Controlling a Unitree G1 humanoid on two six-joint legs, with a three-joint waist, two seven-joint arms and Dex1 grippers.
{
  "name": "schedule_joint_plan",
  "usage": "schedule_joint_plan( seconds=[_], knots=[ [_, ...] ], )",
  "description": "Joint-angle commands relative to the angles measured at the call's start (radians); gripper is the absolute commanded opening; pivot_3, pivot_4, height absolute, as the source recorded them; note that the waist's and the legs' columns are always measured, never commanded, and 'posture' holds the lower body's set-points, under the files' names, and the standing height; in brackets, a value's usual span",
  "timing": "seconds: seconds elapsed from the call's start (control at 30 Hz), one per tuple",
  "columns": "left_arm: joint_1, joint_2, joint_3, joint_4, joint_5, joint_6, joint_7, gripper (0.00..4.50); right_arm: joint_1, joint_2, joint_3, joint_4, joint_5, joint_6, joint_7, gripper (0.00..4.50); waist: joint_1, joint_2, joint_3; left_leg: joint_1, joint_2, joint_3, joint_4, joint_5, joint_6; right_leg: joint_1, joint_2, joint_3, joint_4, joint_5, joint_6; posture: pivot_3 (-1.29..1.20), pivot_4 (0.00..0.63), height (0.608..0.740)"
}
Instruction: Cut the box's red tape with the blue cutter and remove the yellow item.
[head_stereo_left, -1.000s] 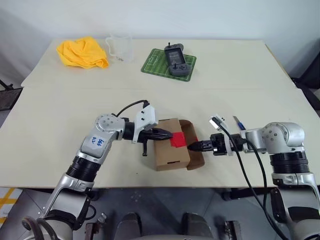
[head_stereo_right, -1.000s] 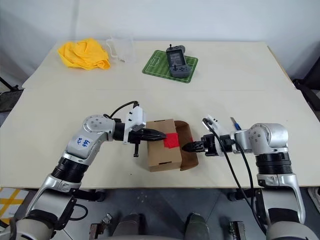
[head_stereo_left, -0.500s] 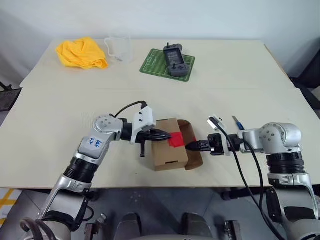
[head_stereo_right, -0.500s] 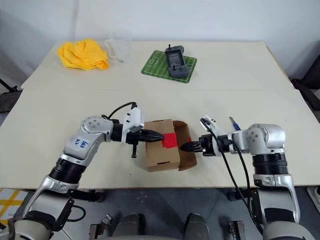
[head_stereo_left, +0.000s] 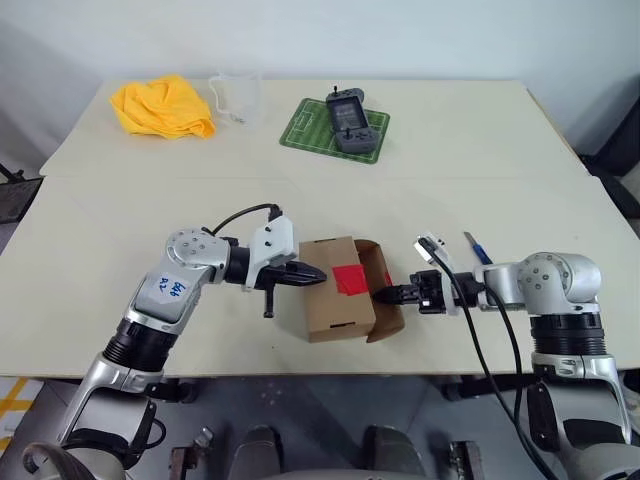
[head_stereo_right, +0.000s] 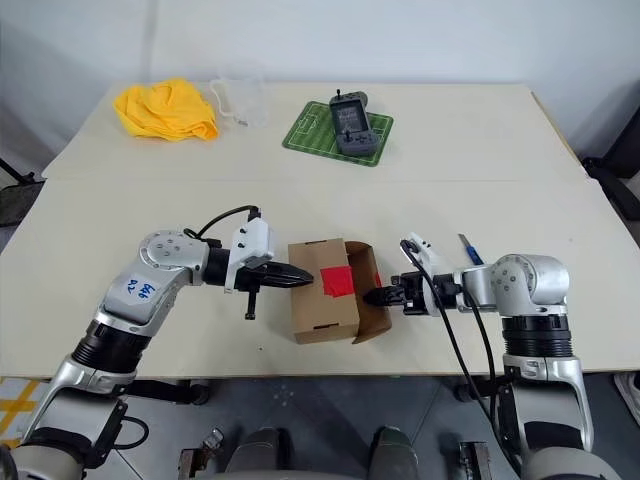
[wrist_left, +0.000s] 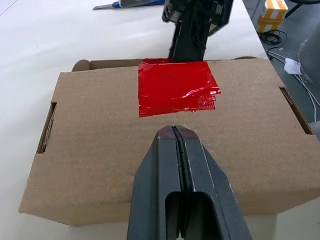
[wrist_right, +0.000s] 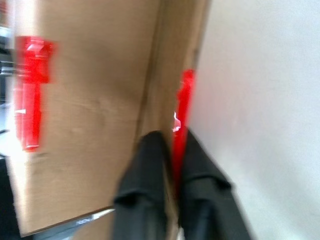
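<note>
Pinching the box's (head_stereo_left: 335, 292) open flap, the right tool (head_stereo_left: 381, 295) is closed.

Box (head_stereo_left: 338, 289) sits near table (head_stereo_left: 120, 230) front edge, hemmed both sides: left tool (head_stereo_left: 318, 277), fingers pressed together, tip over box's top left part; right tool (head_stereo_left: 380, 295) pinched on the opened flap at box's right side. Red tape (head_stereo_left: 349, 279) on top lies between them, so approach from either side is blocked. Over box from far side: open. Blue cutter (head_stereo_left: 477, 248) just beyond right arm, w/ cables near it. Wide bare table mid-span. Far strip holds yellow cloth (head_stereo_left: 164, 106), clear cup (head_stereo_left: 236, 95), green mat (head_stereo_left: 334, 128) w/ grey controller (head_stereo_left: 350, 117), gaps between.
</note>
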Motion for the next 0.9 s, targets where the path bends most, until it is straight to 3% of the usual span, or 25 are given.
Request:
schedule_joint_plan(
  seconds=[0.03, 0.23, 0.33, 0.63, 0.9],
  knots=[
    [0.028, 0.004, -0.020, -0.002, 0.015, 0.022, 0.008, 0.00, 0.008, 0.001, 0.003, -0.031, 0.000, 0.018, -0.013, 0.05, 0.001, 0.000, 0.000, 0.000, 0.000, 0.000, 0.000, 0.000, 0.000, 0.000, 0.000, 0.000, 0.000, 0.000, 0.000, 0.00, 0.150, 0.740],
    [0.041, -0.016, -0.020, 0.011, 0.021, 0.024, 0.039, 0.00, -0.036, -0.051, -0.041, -0.058, 0.031, 0.036, -0.045, 0.05, 0.004, 0.000, 0.000, 0.000, 0.000, 0.000, 0.000, 0.000, 0.000, 0.000, 0.000, 0.000, 0.000, 0.000, 0.000, 0.00, 0.150, 0.740],
    [0.050, -0.038, -0.025, 0.019, 0.024, 0.014, 0.060, 0.00, -0.068, -0.131, -0.048, -0.088, 0.102, 0.036, -0.066, 0.05, 0.016, 0.000, 0.000, -0.001, 0.000, 0.000, 0.001, 0.000, 0.000, 0.000, 0.000, 0.000, 0.000, 0.000, 0.000, 0.00, 0.150, 0.740],
    [0.031, -0.130, -0.044, 0.067, 0.036, -0.010, 0.118, 0.00, -0.167, -0.396, 0.028, -0.153, 0.450, 0.036, -0.193, 0.05, 0.037, 0.000, 0.000, -0.002, 0.000, 0.000, 0.003, 0.000, 0.000, 0.001, 0.000, 0.000, -0.001, 0.000, 0.000, 0.00, 0.150, 0.740],
    [0.017, -0.198, -0.056, 0.098, 0.036, -0.014, 0.145, 0.00, -0.272, -0.518, 0.132, -0.161, 0.701, 0.036, -0.366, 0.05, 0.030, 0.000, 0.001, -0.002, 0.000, 0.000, 0.003, 0.000, 0.000, 0.000, 0.000, 0.000, -0.002, 0.000, 0.000, 0.00, 0.150, 0.740]
  ],
)
